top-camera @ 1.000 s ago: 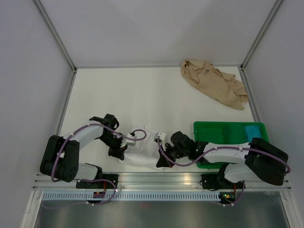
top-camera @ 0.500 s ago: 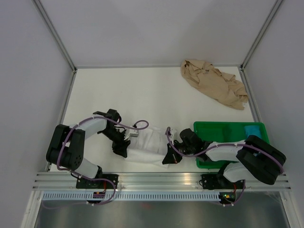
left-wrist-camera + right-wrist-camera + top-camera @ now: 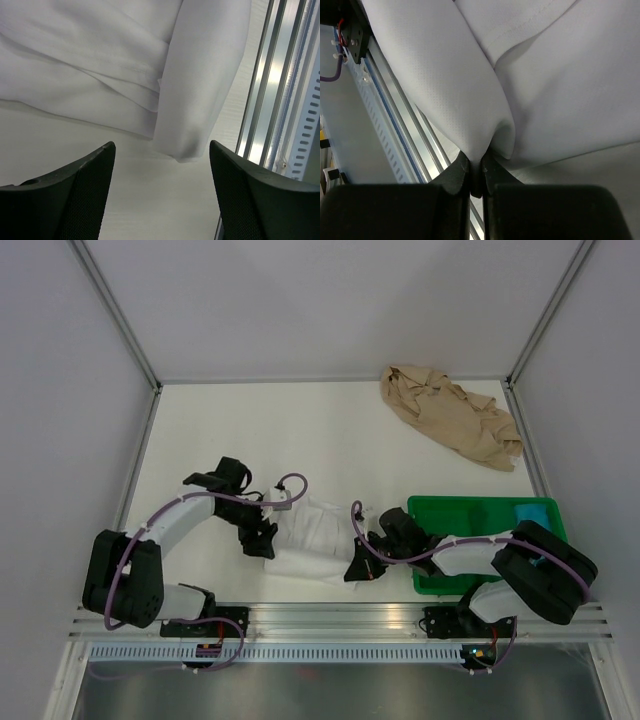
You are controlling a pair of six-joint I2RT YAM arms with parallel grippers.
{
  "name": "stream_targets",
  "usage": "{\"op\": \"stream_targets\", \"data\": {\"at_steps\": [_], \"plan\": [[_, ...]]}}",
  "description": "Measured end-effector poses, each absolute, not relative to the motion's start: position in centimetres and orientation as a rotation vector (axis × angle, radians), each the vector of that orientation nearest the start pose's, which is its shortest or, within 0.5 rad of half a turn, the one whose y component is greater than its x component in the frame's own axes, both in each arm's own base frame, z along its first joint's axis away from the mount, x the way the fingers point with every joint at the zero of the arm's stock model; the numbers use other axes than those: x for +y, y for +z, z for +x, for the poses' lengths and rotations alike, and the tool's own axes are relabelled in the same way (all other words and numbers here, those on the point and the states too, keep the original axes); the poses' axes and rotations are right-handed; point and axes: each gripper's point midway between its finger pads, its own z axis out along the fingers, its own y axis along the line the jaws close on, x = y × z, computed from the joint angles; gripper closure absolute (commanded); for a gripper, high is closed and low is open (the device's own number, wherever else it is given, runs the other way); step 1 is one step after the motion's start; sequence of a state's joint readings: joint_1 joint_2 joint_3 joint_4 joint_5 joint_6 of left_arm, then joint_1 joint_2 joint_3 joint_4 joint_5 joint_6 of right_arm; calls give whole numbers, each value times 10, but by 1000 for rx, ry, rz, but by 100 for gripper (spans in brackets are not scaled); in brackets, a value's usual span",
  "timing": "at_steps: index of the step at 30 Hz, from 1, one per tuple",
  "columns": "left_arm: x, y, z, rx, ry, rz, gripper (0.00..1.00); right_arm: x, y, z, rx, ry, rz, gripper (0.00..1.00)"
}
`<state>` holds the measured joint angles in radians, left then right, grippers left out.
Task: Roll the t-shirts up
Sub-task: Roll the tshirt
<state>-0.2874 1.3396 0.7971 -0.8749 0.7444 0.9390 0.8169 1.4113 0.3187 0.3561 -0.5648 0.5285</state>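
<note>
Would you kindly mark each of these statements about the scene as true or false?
1. The right gripper pinches a fold of the white t-shirt. True.
2. The left gripper is clamped on that shirt. False: its jaws stand open, with no cloth between them.
3. The tan t-shirt lies inside the green tray. False: it lies crumpled on the table near the far right corner, apart from the tray.
4. The white t-shirt lies between the two grippers. True.

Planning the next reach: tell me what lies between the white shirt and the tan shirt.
Only bare table lies between the white shirt and the tan shirt; the top view shows it.
</note>
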Motion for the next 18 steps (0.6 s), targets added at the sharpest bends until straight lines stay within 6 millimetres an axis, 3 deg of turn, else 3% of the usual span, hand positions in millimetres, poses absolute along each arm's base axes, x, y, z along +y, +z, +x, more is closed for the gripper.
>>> {"op": "stream_targets", "data": {"at_steps": [1, 2, 5, 6, 7, 12, 16, 18], "plan": [[-150, 65, 175, 2114, -908, 1563, 25, 277, 16, 109, 2456, 1262, -680, 86], [-150, 61, 174, 2133, -914, 1558, 41, 277, 16, 111, 2456, 1251, -675, 77], [-150, 52, 170, 2195, -931, 1540, 72, 277, 17, 116, 2456, 1217, -675, 66], [-150, 50, 170, 2205, -928, 1540, 89, 277, 19, 119, 2451, 1200, -680, 62], [-151, 49, 170, 2220, -927, 1536, 96, 277, 20, 123, 2446, 1177, -681, 62], [-152, 41, 171, 2251, -940, 1531, 98, 266, 32, 136, 2400, 1040, -710, 54], [-153, 39, 173, 2278, -951, 1517, 98, 258, 63, 152, 2263, 950, -715, 49], [-153, 39, 175, 2286, -945, 1512, 98, 257, 87, 161, 2141, 919, -726, 49]]}}
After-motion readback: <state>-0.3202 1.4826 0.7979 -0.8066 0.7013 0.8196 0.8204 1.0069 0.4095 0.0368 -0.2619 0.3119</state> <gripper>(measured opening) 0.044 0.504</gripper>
